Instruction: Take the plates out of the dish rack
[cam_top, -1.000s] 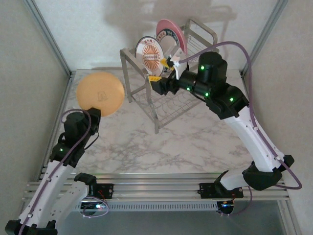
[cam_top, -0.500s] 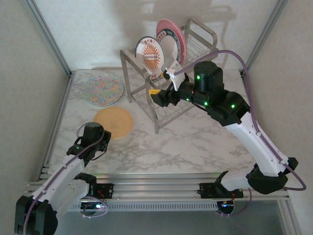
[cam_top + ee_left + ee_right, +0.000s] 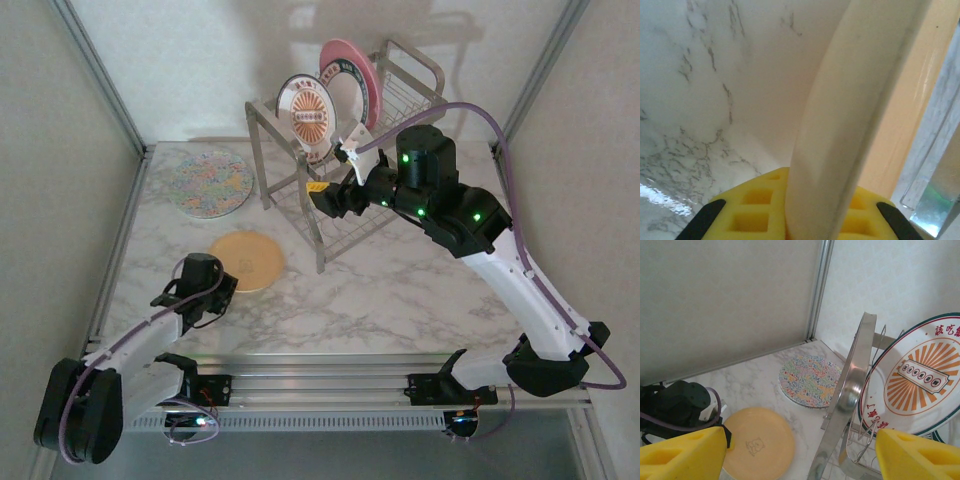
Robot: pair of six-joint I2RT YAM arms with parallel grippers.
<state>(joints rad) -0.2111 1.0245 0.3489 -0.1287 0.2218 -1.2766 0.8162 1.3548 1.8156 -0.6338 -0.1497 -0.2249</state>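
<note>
**Lower left of the table: orange plate pinched by the left gripper**

Down at the lower left of the top view, the left gripper point(image 3: 220, 284) is clamped tight on the near rim of the orange plate point(image 3: 247, 260). The left wrist view shows it well: the rim runs right between the yellow pads point(image 3: 755, 210). That plate sits low and about flat on the marble table point(image 3: 400, 290), left of centre. Whether it's fully resting on the table is hard to tell.

Further up and left, a patterned plate point(image 3: 211, 182) lies flat on the table, just left of the rack point(image 3: 404, 62) and apart from the orange one.

Up in the rack's top tier, at upper centre, three plates stand on edge: the medallion plate point(image 3: 306, 112) in front, a white plate with a dark green rim behind it, and the pink plate point(image 3: 356, 72) at the back to the right.

Over there the right gripper point(image 3: 801, 435) hangs at the rack's front left corner, just below the medallion plate. Its jaws are spread wide with nothing held between them.
</note>
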